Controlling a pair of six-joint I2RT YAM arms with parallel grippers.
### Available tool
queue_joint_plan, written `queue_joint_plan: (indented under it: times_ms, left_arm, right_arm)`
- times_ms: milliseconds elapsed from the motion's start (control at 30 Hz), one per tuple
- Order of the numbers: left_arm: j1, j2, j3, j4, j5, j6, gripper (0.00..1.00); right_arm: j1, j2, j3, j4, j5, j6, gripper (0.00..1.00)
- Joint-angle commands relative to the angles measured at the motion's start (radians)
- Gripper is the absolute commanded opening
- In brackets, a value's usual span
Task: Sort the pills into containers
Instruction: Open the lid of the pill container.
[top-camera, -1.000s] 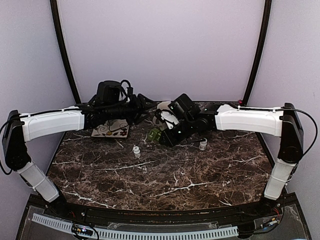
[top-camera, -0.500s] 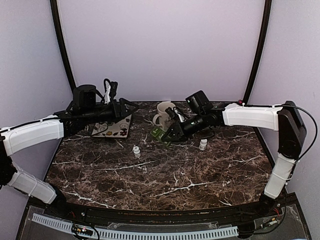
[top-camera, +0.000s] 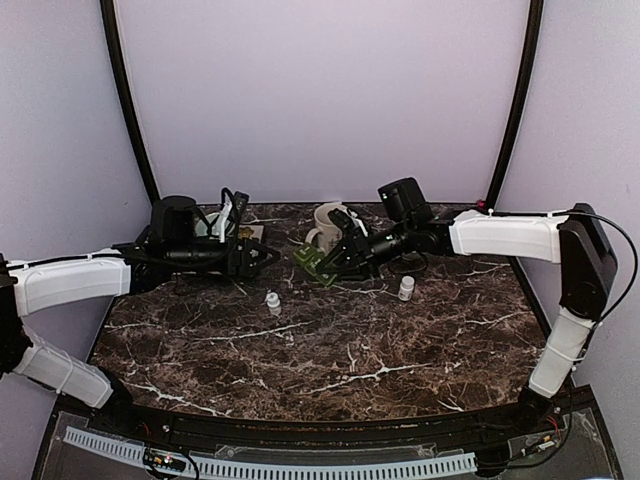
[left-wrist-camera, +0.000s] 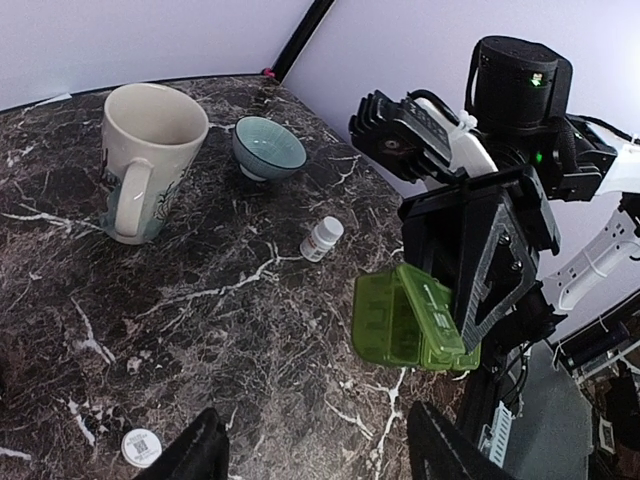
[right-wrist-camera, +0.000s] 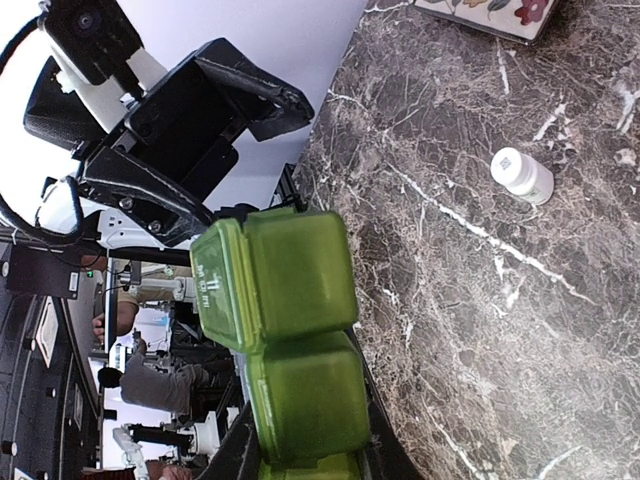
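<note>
Plainly, right jaws clamp the green pill box (right-wrist-camera: 290, 340), lid perhaps ajar, contents hidden; left jaws gape empty.

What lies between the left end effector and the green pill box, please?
Nothing but bare marble tabletop: the top view shows a clear gap between the left end effector and the green pill box, which the right end effector holds.

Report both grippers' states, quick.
Left gripper: open, holding nothing.
Right gripper: closed on the translucent green plastic pill box.
</note>
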Motion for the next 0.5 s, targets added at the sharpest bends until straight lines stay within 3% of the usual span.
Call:
queue_joint_plan:
  times_ms: [0,467]
  left_arm:
    - [-0.001,-0.032,-0.018,0.064,0.061,0.065,0.62]
    - [-0.004,0.063,0.076,0.035,0.111,0.089,0.59]
  right_arm:
    - [-0.005,-0.019,-0.006,0.094,-0.061,0.059,0.00]
    - [0.010,-0.004,0.016,0.110,-0.075,0.071,0.01]
